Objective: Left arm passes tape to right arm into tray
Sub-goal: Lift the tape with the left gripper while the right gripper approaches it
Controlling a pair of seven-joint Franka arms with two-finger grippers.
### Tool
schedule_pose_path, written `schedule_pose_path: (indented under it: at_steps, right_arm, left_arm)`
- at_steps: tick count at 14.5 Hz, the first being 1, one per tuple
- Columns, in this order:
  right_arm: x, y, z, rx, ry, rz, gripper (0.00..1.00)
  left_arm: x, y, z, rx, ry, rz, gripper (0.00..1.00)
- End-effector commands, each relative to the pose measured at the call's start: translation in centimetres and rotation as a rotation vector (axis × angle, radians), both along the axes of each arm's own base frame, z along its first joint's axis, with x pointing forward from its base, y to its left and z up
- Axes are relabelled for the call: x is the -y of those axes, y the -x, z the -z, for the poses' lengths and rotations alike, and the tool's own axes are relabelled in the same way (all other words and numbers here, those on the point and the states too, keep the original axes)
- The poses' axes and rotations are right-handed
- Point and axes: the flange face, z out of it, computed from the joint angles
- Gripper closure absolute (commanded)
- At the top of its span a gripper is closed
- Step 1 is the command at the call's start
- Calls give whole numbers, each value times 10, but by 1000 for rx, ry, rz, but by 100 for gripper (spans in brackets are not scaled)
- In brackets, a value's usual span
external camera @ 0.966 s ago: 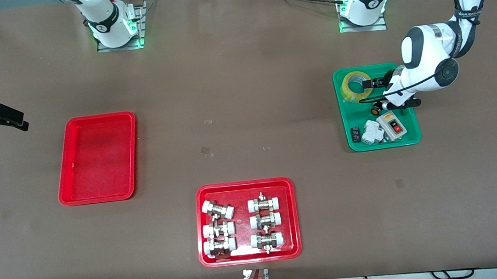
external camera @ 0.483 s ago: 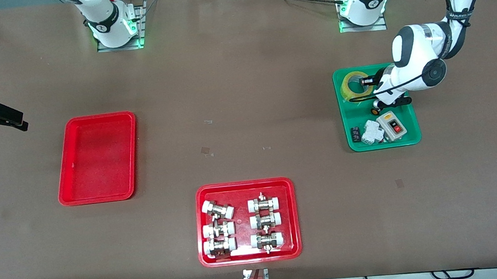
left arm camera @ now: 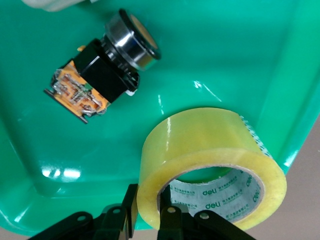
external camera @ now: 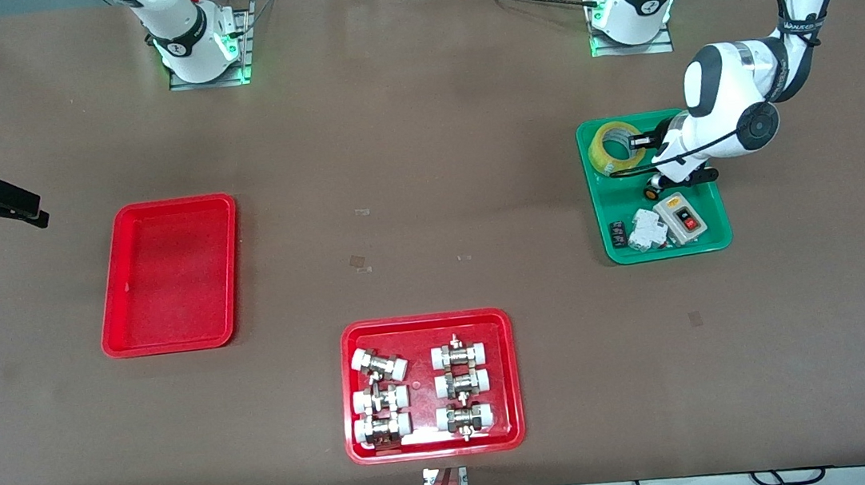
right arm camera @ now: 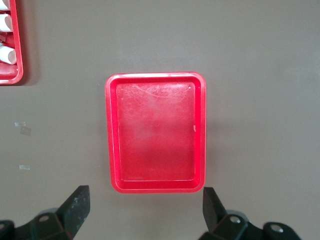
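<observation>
The yellow tape (external camera: 609, 145) sits tilted in the corner of the green tray (external camera: 626, 253) that lies toward the robots' bases. My left gripper (external camera: 637, 144) is shut on its wall, with one finger in the hole and one outside. In the left wrist view the tape (left arm camera: 200, 145) fills the foreground, with my left gripper (left arm camera: 149, 216) pinching its rim. My right gripper (external camera: 4, 204) hangs open and waits past the plain red tray (external camera: 170, 274) at the right arm's end of the table. The right wrist view shows the tray (right arm camera: 155, 132) beneath my open right gripper (right arm camera: 144, 206).
The green tray also holds a push button (left arm camera: 107, 65), a grey switch box (external camera: 681, 218) and a white breaker (external camera: 647, 230). A red tray of white-capped metal fittings (external camera: 430, 386) lies near the table's front edge.
My left arm moved in over the green tray and its fingers closed on the tape's wall. The tape has tipped up slightly. The right arm has not moved.
</observation>
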Motion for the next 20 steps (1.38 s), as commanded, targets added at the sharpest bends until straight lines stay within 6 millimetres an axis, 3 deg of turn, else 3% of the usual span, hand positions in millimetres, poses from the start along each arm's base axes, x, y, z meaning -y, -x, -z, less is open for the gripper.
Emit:
schedule_pose_path:
  at_steps: [1,3,4,6,8,10,14,17,18,20]
  right_arm:
    - [-1,0,-6,5,-7,-13,0]
    - [-8,0,-1,-15,-9,-27,0]
    - [-9,2,0,-33,-12,-27,0]
    - [-13,2,-2,-29,-10,-35,0]
    - [-16,2,-2,-32,-8,-43,0]
    - [-16,2,7,-58,-11,-36,0]
    - [-31,-3,46,-190,-53,-126,0]
    - [-59,-11,60,-199,-322,-111,0]
    - [-69,-13,65,-207,-385,-120,0]
    - [-113,-14,56,-189,-554,-159,0]
  left_arm:
    - [10,-26,-58,12,25,27,91]
    - [17,-56,-103,6,44,51,93]
    - [31,-69,-131,0,50,76,95]
    - [71,-90,-194,4,76,163,98]
    - [121,-103,-244,15,71,182,99]
    - [176,-97,-290,45,103,172,99]
    - [232,-87,-363,21,405,52,99]
    - [297,-75,-379,-28,445,-49,99]
    - [309,-79,-370,-38,447,-84,99]
    - [312,-93,-353,-35,466,-128,99]
